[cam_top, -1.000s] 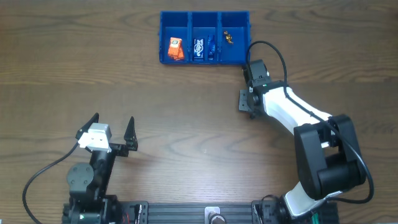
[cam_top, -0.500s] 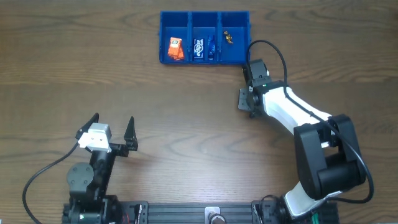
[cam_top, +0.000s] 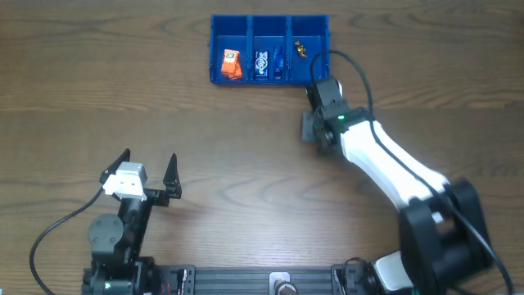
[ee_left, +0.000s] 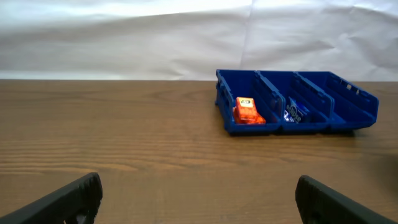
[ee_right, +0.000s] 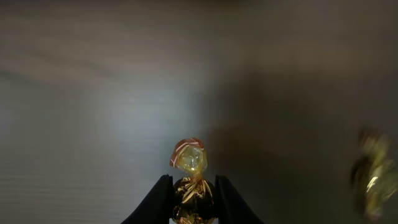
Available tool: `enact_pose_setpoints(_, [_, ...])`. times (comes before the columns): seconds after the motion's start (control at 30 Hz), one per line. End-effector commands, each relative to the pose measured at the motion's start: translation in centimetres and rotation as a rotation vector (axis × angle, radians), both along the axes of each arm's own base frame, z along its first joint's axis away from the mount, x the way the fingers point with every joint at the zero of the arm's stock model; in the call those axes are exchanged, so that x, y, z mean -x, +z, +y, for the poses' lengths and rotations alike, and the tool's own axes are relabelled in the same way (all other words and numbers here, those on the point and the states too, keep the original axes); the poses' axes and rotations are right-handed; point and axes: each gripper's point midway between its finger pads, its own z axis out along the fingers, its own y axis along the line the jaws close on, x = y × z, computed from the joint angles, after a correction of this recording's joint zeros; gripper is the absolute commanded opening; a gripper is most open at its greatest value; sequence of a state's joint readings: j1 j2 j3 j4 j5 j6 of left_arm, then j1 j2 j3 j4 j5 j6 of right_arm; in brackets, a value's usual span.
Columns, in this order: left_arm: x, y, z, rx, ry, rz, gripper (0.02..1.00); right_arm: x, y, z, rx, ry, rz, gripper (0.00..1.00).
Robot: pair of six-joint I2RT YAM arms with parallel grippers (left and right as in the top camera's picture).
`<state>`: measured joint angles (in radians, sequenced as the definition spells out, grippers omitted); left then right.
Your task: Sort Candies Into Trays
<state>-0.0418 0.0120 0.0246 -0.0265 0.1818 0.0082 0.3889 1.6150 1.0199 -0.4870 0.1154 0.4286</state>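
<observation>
Wooden bench (cam_top: 205,131). At 12 o'clock from above, blue tray (cam_top: 270,18) with three bins: orange candy (cam_top: 231,64) left, blue candy (cam_top: 262,62) middle, gold piece (cam_top: 300,49) right. Right pincer (cam_top: 313,127) just off the tray's 5 o'clock corner; seen from its wrist, pinching a gold candy (ee_right: 189,158). Left pincer (cam_top: 150,160) at 8 o'clock, spread wide; from its wrist, tray (ee_left: 354,115) side-on at 1 o'clock.

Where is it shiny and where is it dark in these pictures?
Right wrist view: the gold candy in the right gripper glints, with dark shadow over the table beside it. Left wrist view: bright, even light on the blue tray. Top view: soft light.
</observation>
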Motion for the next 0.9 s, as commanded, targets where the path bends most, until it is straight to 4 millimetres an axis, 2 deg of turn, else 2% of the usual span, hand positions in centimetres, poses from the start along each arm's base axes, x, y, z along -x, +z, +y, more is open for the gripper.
enact_pose_setpoints(0.03, [0.1, -1.6, -0.2, -0.014, -0.016, 0.043, 0.998, -7.0, 14.6, 0.5, -0.064, -0.022, -0.352, 0.126])
enact_pose_setpoints(0.13, [0.1, -1.6, -0.2, -0.014, -0.016, 0.043, 0.996, -10.2, 17.3, 0.4, -0.04, -0.017, -0.421, 0.121])
enact_pose_setpoints(0.2, [0.1, -1.6, -0.2, -0.014, -0.016, 0.043, 0.996, -12.6, 17.6, 0.4, -0.008, -0.018, -0.433, 0.123])
enact_pose_setpoints(0.27, [0.1, -1.6, -0.2, -0.014, -0.016, 0.043, 0.998, -14.1, 16.7, 0.6, 0.009, -0.015, -0.416, 0.121])
enact_pose_setpoints(0.4, [0.1, -1.6, -0.2, -0.014, -0.016, 0.043, 0.996, -16.4, 13.3, 0.7, 0.035, -0.016, -0.356, 0.123])
enact_pose_setpoints(0.57, [0.1, -1.6, -0.2, -0.014, -0.016, 0.043, 0.998, -17.0, 9.7, 0.4, 0.057, -0.021, -0.292, 0.123])
enact_pose_setpoints(0.63, [0.1, -1.6, -0.2, -0.014, -0.016, 0.043, 0.996, -17.1, 9.0, 0.1, 0.063, -0.026, -0.276, 0.128])
enact_pose_setpoints(0.83, [0.1, -1.6, -0.2, -0.014, -0.016, 0.043, 0.998, -17.1, 8.3, -0.1, 0.07, -0.025, -0.262, 0.183])
enact_pose_setpoints(0.9, [0.1, -1.6, -0.2, -0.014, -0.016, 0.043, 0.998, -17.1, 8.3, -0.1, 0.07, -0.025, -0.262, 0.233])
